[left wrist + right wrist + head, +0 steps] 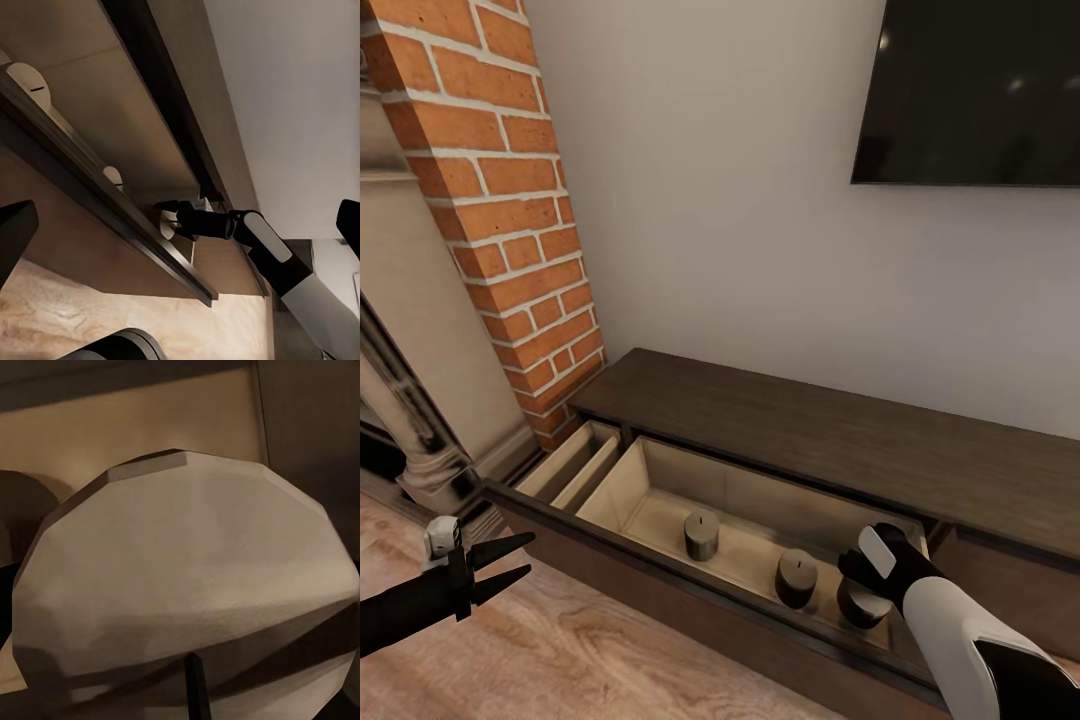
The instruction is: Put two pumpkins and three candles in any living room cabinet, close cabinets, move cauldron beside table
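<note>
Head view: my right gripper [857, 590] sits on the third candle [863, 606] inside the open cabinet [780, 425] drawer, jaws' state unclear; left gripper [515, 562] jaws spread wide.

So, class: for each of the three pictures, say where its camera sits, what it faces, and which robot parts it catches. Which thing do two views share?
Head view: from the robot's head, down at the open cabinet drawer with three candles; left gripper and the right arm show.
Left wrist view: low beside the drawer front, looking along it to the right gripper.
Right wrist view: close above one candle.
Shared: the right-hand candle.
</note>
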Available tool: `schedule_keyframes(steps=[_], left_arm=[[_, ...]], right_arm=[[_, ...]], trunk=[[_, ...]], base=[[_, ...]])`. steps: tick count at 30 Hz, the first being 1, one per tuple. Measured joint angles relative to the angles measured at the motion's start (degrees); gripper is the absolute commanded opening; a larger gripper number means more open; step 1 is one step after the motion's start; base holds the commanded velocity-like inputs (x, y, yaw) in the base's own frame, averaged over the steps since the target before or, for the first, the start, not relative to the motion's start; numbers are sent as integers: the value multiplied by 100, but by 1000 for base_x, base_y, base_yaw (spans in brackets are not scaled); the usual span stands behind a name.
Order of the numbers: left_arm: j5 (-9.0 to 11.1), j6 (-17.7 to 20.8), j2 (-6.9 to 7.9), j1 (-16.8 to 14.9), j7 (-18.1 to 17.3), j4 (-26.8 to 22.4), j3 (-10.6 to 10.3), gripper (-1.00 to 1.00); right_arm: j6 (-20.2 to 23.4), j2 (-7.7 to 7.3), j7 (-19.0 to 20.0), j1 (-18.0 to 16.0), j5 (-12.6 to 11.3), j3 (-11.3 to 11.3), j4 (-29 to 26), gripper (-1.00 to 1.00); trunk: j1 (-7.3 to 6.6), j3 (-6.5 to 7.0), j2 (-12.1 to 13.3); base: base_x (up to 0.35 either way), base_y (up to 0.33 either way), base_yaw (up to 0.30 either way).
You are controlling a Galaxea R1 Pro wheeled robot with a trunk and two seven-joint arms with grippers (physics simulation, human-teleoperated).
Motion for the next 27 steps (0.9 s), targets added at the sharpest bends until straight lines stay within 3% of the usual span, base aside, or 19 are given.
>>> schedule_keyframes(steps=[10,11,27], left_arm=[[0,0,0,0,5,0,0,100],[0,0,0,0,5,0,0,100],[0,0,0,0,3,0,0,100]], right_arm=[[-1,-2,8,1,-2,0,-1,-100],[-1,-2,9,1,-2,0,-1,100],[0,2,6,1,-2,0,-1,100]], trunk=[[0,0,0],[0,0,0],[0,0,0]], base=[[0,0,0],[0,0,0],[0,0,0]])
